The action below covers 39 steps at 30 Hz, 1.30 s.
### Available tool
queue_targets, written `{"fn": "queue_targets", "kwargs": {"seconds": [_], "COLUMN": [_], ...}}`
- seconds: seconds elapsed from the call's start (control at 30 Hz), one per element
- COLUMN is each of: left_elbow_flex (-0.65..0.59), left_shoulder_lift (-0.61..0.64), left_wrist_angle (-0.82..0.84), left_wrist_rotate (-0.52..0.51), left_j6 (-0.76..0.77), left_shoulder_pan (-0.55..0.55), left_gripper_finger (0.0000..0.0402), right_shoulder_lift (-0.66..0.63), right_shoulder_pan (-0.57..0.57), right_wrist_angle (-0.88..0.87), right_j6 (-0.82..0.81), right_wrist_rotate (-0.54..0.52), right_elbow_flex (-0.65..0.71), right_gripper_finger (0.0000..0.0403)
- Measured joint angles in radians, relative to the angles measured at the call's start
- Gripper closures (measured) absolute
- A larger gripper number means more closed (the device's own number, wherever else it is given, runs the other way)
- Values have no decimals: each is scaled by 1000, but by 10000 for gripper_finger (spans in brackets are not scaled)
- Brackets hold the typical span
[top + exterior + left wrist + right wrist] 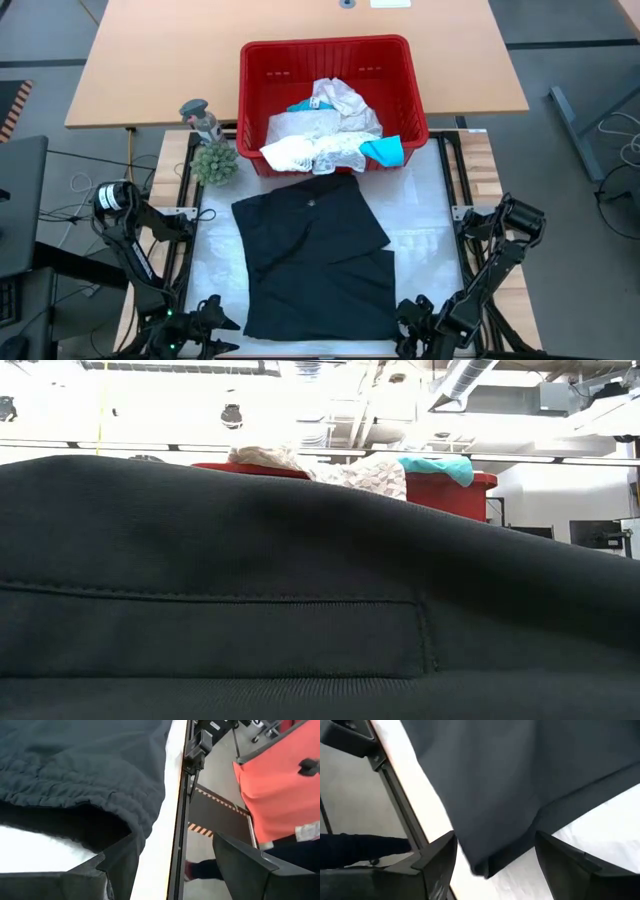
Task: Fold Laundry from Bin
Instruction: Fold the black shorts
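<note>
Black cloth, one garment (312,255) of the laundry, spread flat on the white-covered tabletop (425,215) just in front of the red bin (330,62), its far edge close to the bin's near wall. Remaining laundry heaped in that bin: white lacy pieces (322,135) spilling over the near rim, a teal piece (383,150) draped beside them. Soft and limp by the look of it, likely light, bound to sag and crease once lifted; gathered, elastic-looking hem visible in the left wrist view. Best taken, by this reading, at the two near corners, pinched through the hem.

Left gripper (205,325) low at the garment's near left corner, fingers (115,870) parted, hem edge (125,807) lying between them, nothing clamped. Right gripper (420,325) mirrored at the near right corner, fingers (437,865) spread wide either side of the cloth's corner (485,865), not closed on it. Both arms folded back along the tabletop's sides, elbows outward.
</note>
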<state>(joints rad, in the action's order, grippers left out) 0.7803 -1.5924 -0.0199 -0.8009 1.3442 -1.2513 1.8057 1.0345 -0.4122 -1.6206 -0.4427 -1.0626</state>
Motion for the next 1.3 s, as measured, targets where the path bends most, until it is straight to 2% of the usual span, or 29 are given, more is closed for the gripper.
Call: {"fn": "queue_targets", "kwargs": {"seconds": [0.33, 0.53, 0.67, 0.9, 1.07, 1.17, 1.3], "left_elbow_flex": [0, 0, 0, 0, 0, 0, 0], "left_shoulder_lift": [-145, -145, -145, -145, -145, -145, -145], "left_wrist_angle": [-67, -171, -177, -173, -173, -180, -248], "left_wrist_rotate": [5, 35, 45, 54, 61, 74, 122], "left_j6": [108, 11, 6, 6, 3, 3, -8], "left_shoulder_pan": [64, 104, 110, 118, 134, 143, 146], "left_gripper_finger": [162, 162, 162, 162, 162, 163, 180], "right_shoulder_lift": [0, 0, 26, 103, 113, 114, 114], "right_shoulder_pan": [7, 7, 7, 26, 28, 31, 39], "right_wrist_angle": [6, 46, 71, 220, 154, 79, -1], "right_j6": [-1, 107, 108, 98, 105, 74, 51], "right_wrist_rotate": [3, -7, -23, 5, 8, 23, 28], "right_elbow_flex": [0, 0, 0, -19, -57, -80, -110], "right_gripper_finger": [111, 111, 111, 120, 170, 223, 315]}}
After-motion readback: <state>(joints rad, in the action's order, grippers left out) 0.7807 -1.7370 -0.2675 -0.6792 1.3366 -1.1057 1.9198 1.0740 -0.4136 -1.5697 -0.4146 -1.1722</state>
